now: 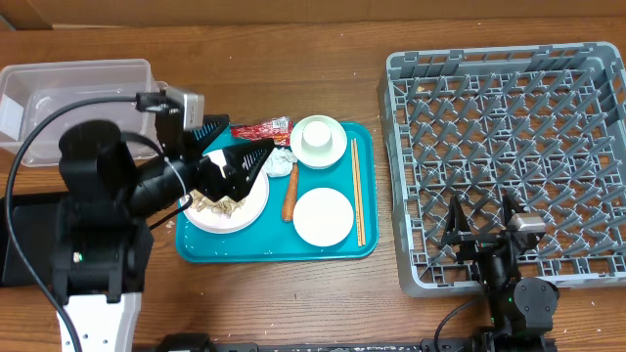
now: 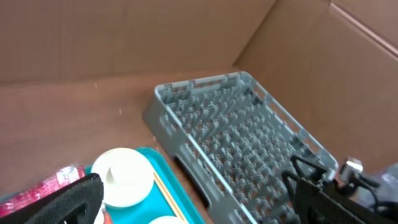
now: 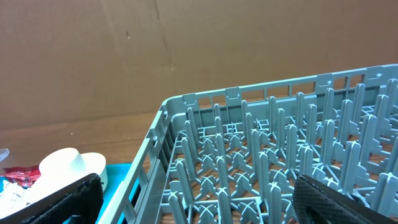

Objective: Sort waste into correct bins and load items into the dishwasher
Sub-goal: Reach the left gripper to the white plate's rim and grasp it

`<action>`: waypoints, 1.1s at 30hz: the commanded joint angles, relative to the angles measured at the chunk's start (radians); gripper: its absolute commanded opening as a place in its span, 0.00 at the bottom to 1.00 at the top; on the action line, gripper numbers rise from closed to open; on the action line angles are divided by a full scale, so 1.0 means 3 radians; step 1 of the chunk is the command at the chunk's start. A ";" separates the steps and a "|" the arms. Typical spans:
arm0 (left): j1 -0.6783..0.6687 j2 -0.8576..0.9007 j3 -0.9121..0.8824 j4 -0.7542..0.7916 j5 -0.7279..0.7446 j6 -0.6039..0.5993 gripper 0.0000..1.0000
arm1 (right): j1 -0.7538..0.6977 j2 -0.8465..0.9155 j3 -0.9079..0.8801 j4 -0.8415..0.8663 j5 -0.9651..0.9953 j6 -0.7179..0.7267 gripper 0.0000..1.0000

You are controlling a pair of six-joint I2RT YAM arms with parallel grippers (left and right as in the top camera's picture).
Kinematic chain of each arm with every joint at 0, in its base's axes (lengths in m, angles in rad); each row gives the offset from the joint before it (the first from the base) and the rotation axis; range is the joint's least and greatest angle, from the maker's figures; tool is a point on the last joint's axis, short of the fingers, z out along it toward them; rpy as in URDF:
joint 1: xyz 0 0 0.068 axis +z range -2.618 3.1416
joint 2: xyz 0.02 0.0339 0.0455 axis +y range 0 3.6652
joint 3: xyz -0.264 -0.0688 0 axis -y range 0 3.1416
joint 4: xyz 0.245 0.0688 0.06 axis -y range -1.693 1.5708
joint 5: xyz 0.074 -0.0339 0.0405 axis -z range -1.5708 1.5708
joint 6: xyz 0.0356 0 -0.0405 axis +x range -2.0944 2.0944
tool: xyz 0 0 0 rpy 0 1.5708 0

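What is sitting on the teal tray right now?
A bowl, small plate, chopsticks, orange stick, red wrapper, tissue and a large plate with scraps. The left tool hangs over the large plate, hiding part of it.

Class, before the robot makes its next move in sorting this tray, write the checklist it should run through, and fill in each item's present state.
1. Left gripper free: ok; jaws wide, nothing held, above the teal tray.
2. Right gripper free: ok; jaws wide, over the rack.
3. Waste visible: ok; sausage, red wrapper and tissue show on the tray.
4. Clear tub ready: ok; looks empty.
5. Black tray ready: cannot tell; the left arm hides most of it.
6. Rack has room: ok; no dishes in it.
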 commanded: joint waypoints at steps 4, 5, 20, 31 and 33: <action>-0.0486 0.0495 0.0670 -0.1078 -0.1340 0.0052 1.00 | -0.0018 -0.0027 -0.0034 0.0010 0.0029 -0.0003 1.00; -0.0610 0.0581 0.0779 -0.1245 -0.1667 0.0052 1.00 | -0.0018 -0.0027 -0.0034 0.0010 0.0029 -0.0004 1.00; -0.1264 0.1476 0.1031 -0.1687 -0.3395 -0.1120 1.00 | -0.0018 -0.0027 -0.0034 0.0010 0.0029 -0.0004 1.00; -0.1273 0.2274 0.1031 -0.1841 -0.3065 -0.0968 1.00 | -0.0018 -0.0027 -0.0034 0.0010 0.0028 -0.0004 1.00; -0.1273 0.2407 0.1031 -0.1912 -0.3146 -0.1127 1.00 | -0.0018 -0.0027 -0.0034 0.0010 0.0028 -0.0004 1.00</action>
